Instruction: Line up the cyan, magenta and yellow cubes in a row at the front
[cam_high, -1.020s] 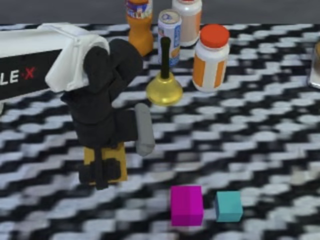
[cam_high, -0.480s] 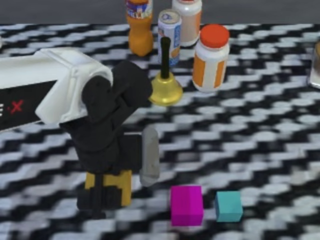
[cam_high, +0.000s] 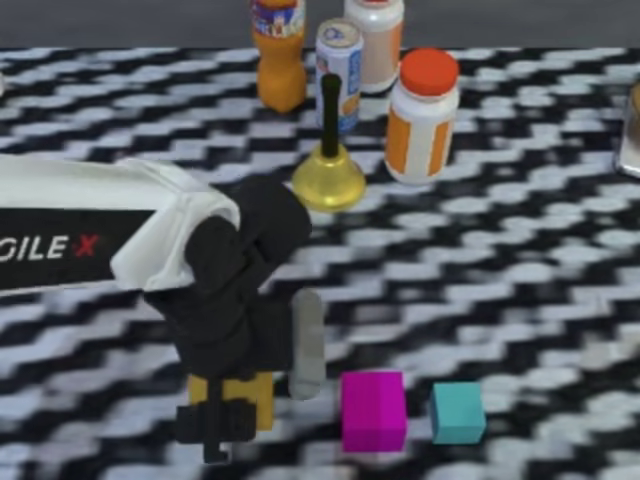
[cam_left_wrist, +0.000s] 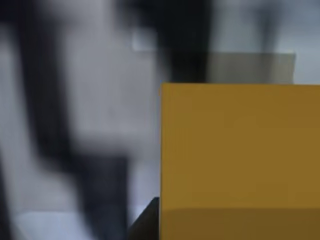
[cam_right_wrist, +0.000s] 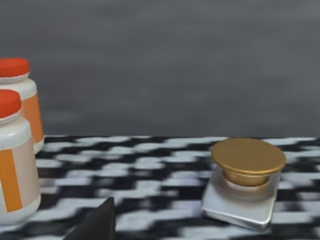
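Nearest, along the front edge of the patterned table (cam_high: 520, 270): three cubes in a rough row. Yellow cube (cam_high: 240, 398) at about 7 o'clock from the table's middle, clenched between the black fingers of the left gripper (cam_high: 216, 432), with the white AgileX left arm (cam_high: 90, 240) reaching in from 9 o'clock. Just beside it, toward 3 o'clock, the magenta cube (cam_high: 373, 410), apart from the yellow one by a narrow gap. Next again toward 3 o'clock, the small cyan cube (cam_high: 458, 412), near the magenta cube but not touching.

Up close in the left wrist view: only the yellow cube's broad face (cam_left_wrist: 240, 160) against blurred table pattern.

Farther back, near 12 o'clock: golden bell (cam_high: 329, 176) with dark upright handle, then white jar with orange lid (cam_high: 422, 115), a can (cam_high: 339, 70) and an orange bottle (cam_high: 279, 55).

Right gripper out of the top view; cannot tell its finger state. Ahead of it in the right wrist view: a gold-topped silver button (cam_right_wrist: 246, 180).
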